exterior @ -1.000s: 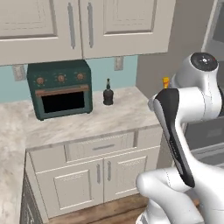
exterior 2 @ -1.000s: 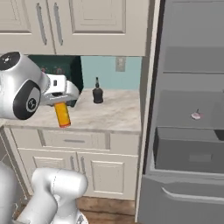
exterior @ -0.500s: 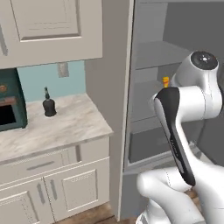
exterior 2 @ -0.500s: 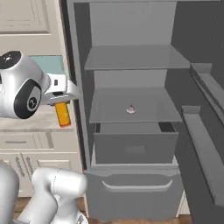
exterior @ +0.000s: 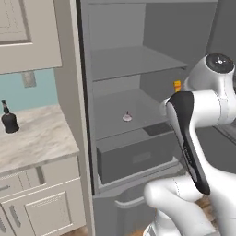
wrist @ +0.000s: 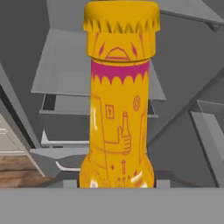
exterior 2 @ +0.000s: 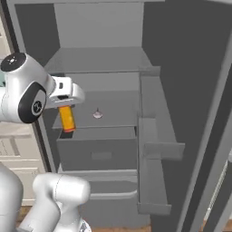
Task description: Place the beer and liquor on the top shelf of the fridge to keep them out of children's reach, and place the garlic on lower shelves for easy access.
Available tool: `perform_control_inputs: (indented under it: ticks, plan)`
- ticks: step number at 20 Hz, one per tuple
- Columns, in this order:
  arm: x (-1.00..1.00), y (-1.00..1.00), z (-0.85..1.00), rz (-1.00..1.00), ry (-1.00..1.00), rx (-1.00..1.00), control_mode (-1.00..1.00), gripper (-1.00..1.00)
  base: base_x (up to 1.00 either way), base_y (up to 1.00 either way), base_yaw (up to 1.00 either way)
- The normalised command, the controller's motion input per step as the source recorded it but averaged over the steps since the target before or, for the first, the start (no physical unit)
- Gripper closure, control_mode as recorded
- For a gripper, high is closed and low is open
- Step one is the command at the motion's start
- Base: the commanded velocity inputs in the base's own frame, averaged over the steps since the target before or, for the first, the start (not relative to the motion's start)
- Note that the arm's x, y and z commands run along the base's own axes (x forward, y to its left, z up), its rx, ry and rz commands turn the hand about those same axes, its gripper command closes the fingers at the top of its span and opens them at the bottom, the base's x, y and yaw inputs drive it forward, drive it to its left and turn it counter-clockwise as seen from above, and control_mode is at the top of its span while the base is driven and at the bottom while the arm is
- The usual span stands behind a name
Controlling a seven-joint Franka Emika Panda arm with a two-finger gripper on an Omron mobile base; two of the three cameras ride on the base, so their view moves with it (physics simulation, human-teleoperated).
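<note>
Orange-amber glass marks the beer, which the gripper clamps by its upper part so the body hangs below the hand; in the hand view the bottle rises straight along the fingers, cap outward, with the fridge's interior behind it. Gripped that way the base stays free, which I judge suits setting it down upright on a shelf plate.

From the right base view the fridge stands open ahead, and the top shelf of the fridge lies at about 1 o'clock from the bottle, higher and deeper in. The beer hangs just in front of the cabinet's left edge, level with the middle shelf, so a lift seems needed before it can go in.

On that middle shelf the garlic sits alone at about 3 o'clock from the bottle, already on a lower level. Below it is the grey drawer box, and the door bins run along the right.

In the left base view the liquor stands on the marble counter at 9 o'clock, well apart from the fridge. The front lip of the upper plate looks like the main thing the bottle's base must clear.
</note>
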Motion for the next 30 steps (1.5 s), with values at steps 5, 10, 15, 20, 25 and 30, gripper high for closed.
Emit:
perform_control_inputs:
  ticks: [5,10,15,20,25,30]
  plan:
    - [0.00,0.00,0.00,0.00,0.00,0.00,1.00,1.00,0.47,-0.17,0.24]
    - [0.00,0.00,0.00,0.00,0.00,0.00,1.00,1.00,0.49,-0.37,0.27]
    - [0.00,0.00,0.00,0.00,0.00,0.00,1.00,1.00,0.37,-0.58,0.21]
    - [0.00,0.00,0.00,0.00,0.00,0.00,1.00,1.00,0.51,-0.10,0.11]
    - [0.22,0.04,0.00,0.00,-0.05,0.00,-1.00,1.00,0.20,0.03,0.01]
    - [0.10,0.00,0.21,0.00,-0.23,0.10,-1.00,1.00,0.00,0.00,0.00]
